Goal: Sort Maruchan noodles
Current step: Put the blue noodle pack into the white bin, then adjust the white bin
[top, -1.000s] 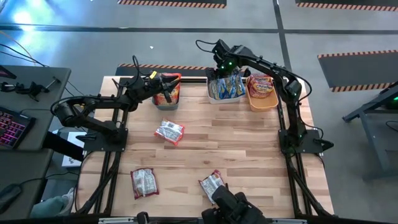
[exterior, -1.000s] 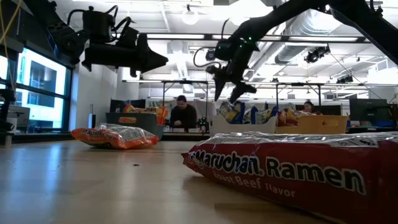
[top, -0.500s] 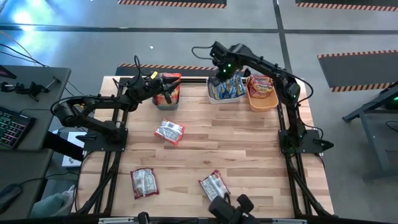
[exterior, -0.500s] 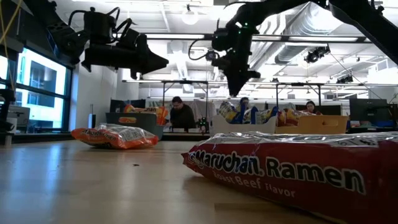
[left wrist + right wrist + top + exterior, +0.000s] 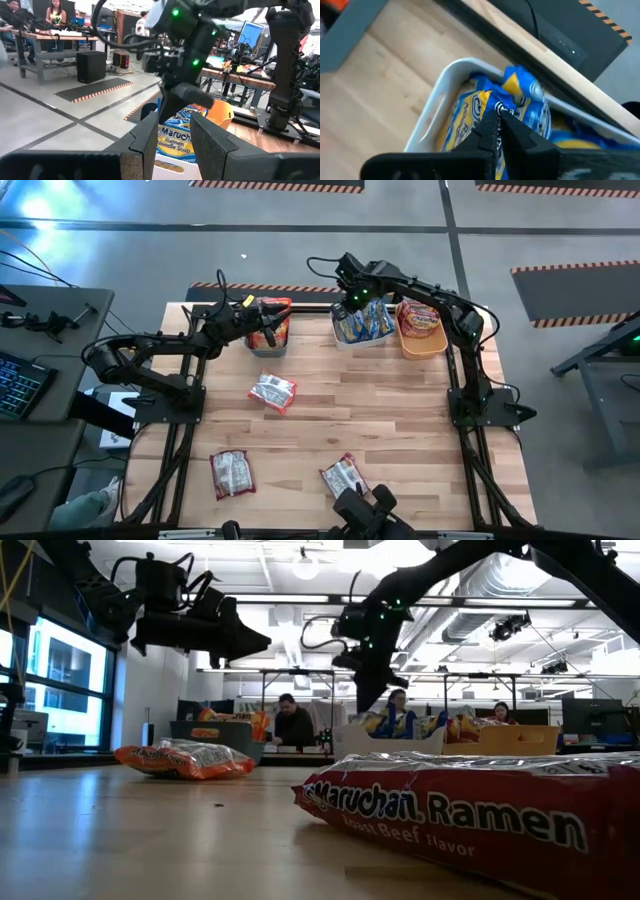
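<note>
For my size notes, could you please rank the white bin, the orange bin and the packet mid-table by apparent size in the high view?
1. White bin and orange bin: they look about alike, so I won't rank them.
2. Mid-table packet: clearly smallest.

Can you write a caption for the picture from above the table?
Right tool shut above the white bin of blue noodle packets.
</note>
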You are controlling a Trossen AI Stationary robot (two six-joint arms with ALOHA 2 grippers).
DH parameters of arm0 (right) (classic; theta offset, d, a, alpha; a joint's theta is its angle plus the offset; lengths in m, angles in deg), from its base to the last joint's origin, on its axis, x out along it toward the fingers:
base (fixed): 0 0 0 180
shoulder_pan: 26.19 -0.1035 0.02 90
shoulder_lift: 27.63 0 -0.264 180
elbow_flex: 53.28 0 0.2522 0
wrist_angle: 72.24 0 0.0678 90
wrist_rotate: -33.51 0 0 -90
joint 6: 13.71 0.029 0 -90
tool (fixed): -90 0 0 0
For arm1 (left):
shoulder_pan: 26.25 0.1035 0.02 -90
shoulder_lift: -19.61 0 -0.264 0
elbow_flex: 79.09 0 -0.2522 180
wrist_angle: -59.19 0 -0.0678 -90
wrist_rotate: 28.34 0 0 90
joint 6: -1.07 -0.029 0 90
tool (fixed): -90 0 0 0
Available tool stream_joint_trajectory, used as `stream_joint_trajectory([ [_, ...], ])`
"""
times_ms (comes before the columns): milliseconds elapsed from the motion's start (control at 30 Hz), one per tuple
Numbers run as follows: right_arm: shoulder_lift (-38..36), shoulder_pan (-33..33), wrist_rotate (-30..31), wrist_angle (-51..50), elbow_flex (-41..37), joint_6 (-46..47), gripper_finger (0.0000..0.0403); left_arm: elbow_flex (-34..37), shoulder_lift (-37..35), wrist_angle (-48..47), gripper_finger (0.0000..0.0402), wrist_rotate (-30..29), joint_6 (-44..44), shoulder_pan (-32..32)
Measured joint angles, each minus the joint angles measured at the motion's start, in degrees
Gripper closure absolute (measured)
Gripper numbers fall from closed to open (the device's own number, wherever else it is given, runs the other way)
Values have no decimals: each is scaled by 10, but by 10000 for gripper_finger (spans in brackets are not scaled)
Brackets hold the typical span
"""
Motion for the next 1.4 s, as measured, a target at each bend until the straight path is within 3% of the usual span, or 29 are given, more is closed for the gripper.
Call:
stream_joint_trajectory([
  [200, 0, 3, -5, 44, -19, -15, 401, 0, 0, -2, 300, 0, 0, 0],
  [333, 2, -2, -6, 42, 12, -48, 402, 0, 0, -2, 300, 0, -3, 0],
  [600, -30, -60, 38, -54, 105, -185, 403, 0, 0, -15, 300, 0, -17, 0],
  [800, -56, -130, 59, -89, -19, -249, 403, 0, 0, -33, 300, 0, -22, 0],
  [1067, -90, -174, 123, 124, -267, -235, 403, 0, 0, -44, 300, -1, -30, 0],
  [1200, -91, -166, 139, 220, -319, -222, 403, 0, 0, -44, 300, -2, -30, 0],
  [1400, -91, -148, 156, 319, -332, -241, 403, 0, 0, -42, 300, -3, -30, 0],
])
